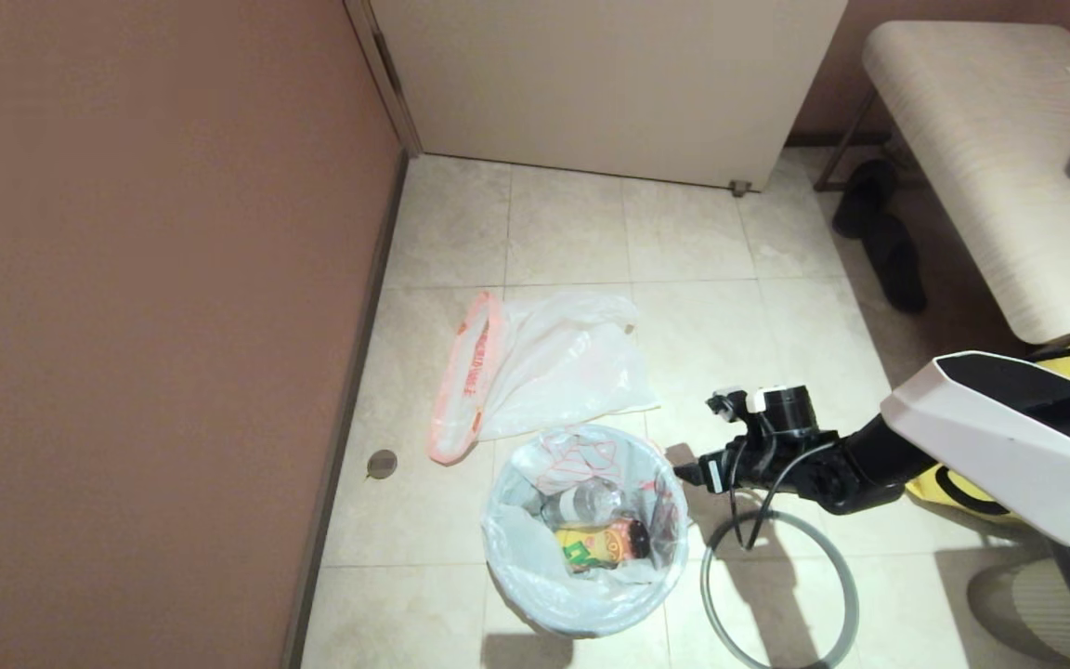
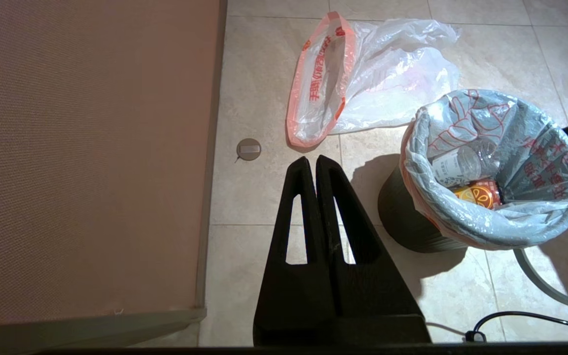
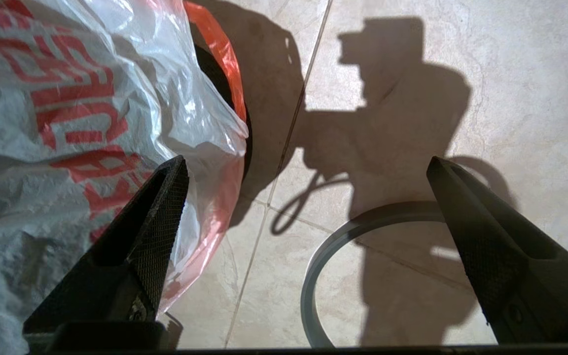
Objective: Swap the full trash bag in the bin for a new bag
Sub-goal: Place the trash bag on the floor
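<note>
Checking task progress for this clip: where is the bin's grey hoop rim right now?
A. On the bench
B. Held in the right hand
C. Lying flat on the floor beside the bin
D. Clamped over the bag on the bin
C: the grey hoop rim lies flat on the tiles next to the bin, under the open, empty right hand.
</note>
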Controlling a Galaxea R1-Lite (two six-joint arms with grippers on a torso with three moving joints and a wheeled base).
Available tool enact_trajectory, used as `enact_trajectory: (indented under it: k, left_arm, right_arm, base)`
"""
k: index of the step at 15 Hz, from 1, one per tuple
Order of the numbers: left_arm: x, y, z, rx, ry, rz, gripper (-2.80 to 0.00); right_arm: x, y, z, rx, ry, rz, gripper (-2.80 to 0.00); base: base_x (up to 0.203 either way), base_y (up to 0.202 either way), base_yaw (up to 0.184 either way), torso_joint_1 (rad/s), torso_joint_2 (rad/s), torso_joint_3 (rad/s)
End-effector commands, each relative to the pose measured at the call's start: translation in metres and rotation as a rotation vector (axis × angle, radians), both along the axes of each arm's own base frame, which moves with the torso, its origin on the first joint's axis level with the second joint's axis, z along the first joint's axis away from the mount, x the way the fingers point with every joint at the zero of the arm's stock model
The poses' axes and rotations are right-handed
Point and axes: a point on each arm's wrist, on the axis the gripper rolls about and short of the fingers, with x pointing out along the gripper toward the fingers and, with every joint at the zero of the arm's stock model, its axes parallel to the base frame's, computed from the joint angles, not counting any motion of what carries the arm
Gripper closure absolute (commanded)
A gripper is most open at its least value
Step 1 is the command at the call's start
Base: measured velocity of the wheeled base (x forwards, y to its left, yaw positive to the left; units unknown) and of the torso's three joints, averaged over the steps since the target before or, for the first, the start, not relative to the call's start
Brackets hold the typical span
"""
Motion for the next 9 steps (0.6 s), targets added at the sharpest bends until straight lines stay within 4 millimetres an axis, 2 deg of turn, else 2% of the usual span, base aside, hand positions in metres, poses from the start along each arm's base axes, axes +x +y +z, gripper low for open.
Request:
enact_trajectory:
  k: [1, 3, 5, 9]
  left_arm:
    - [0.000, 0.000, 0.000, -0.001, 0.000, 0.001, 0.00]
    - [0.000, 0.000, 0.000, -0.001, 0.001, 0.001, 0.00]
    - [0.000, 0.000, 0.000, -0.001, 0.001, 0.001, 0.00]
    - [0.000, 0.000, 0.000, -0.001, 0.001, 0.001, 0.00]
  right_arm:
    - [-0.005, 0.005, -0.013, -0.041, 0.019, 0.037, -2.80]
    - [-0.017, 0.007, -0.025, -0.107, 0.049, 0.096, -2.80]
    - [-0.034, 0.016, -0.024, -0.147, 0.063, 0.161, -2.80]
    - [-0.064, 0.045, -0.028, -0.197, 0.109, 0.280, -2.80]
  base:
    - [0.000, 0.000, 0.000, 0.000, 0.00, 0.000]
    - [0.000, 0.000, 0.000, 0.000, 0.00, 0.000]
    - [0.000, 0.000, 0.000, 0.000, 0.00, 0.000]
    - [0.000, 0.000, 0.000, 0.000, 0.00, 0.000]
